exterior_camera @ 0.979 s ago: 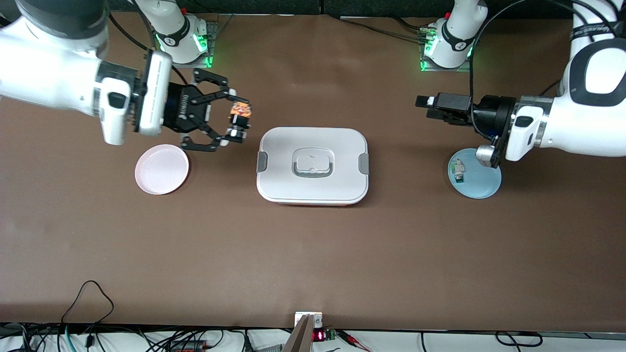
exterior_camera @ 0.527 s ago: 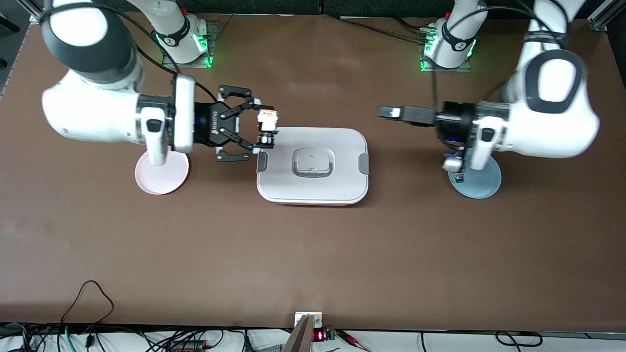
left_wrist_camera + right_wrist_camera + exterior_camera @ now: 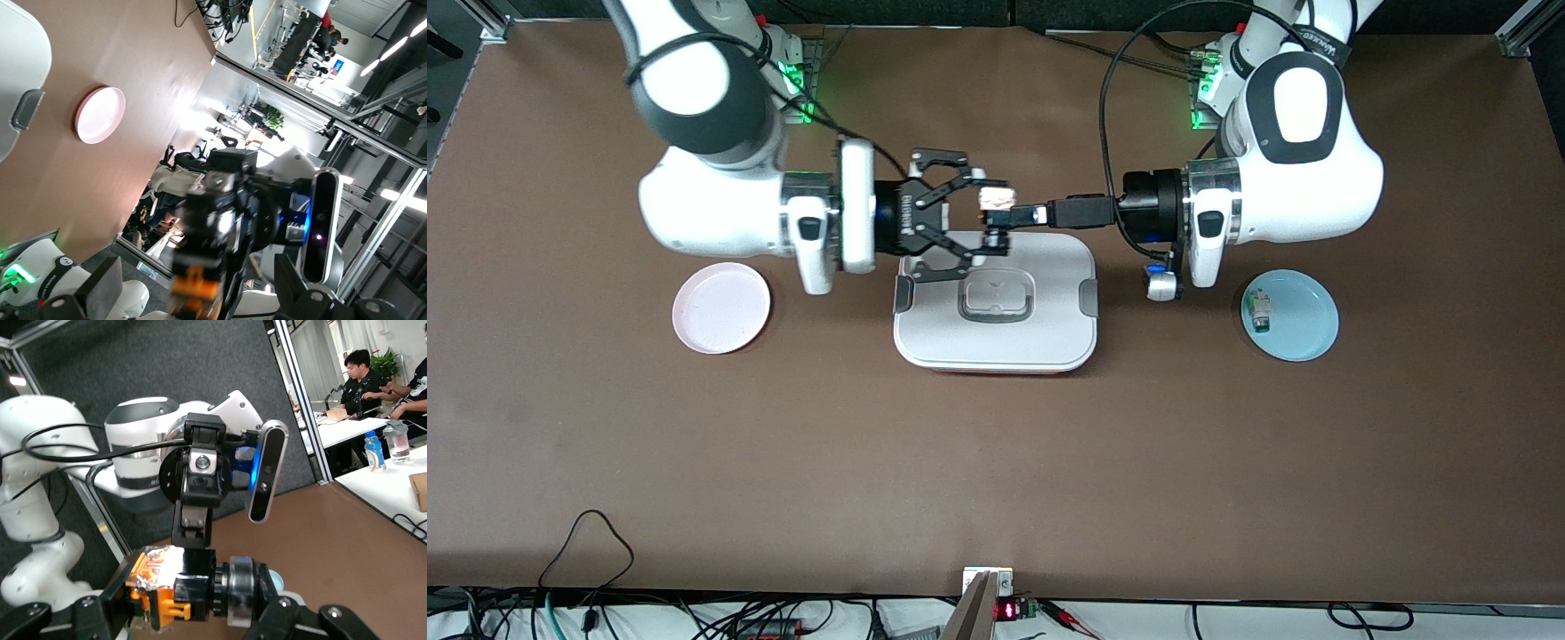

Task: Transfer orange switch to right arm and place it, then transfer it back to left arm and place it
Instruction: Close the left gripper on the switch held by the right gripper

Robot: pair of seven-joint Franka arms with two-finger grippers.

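The orange switch (image 3: 996,199) is a small black block with orange markings. My right gripper (image 3: 991,216) is shut on it and holds it in the air over the edge of the white lidded box (image 3: 996,348) that lies farthest from the front camera. My left gripper (image 3: 1024,215) reaches in from the left arm's end and is open, with a finger on each side of the switch (image 3: 197,288). In the right wrist view the switch (image 3: 163,585) sits between my right gripper's fingers (image 3: 113,603), with the left gripper (image 3: 195,520) just past it.
A pink plate (image 3: 721,308) lies beside the box toward the right arm's end and shows in the left wrist view (image 3: 100,115). A blue plate (image 3: 1303,333) toward the left arm's end holds a tiny white-and-green component (image 3: 1259,312). The box's corner (image 3: 17,53) shows in the left wrist view.
The right gripper carried the switch from beside the pink plate to over the box. The left gripper moved from the blue plate's side to meet it, and its fingers now flank the switch.
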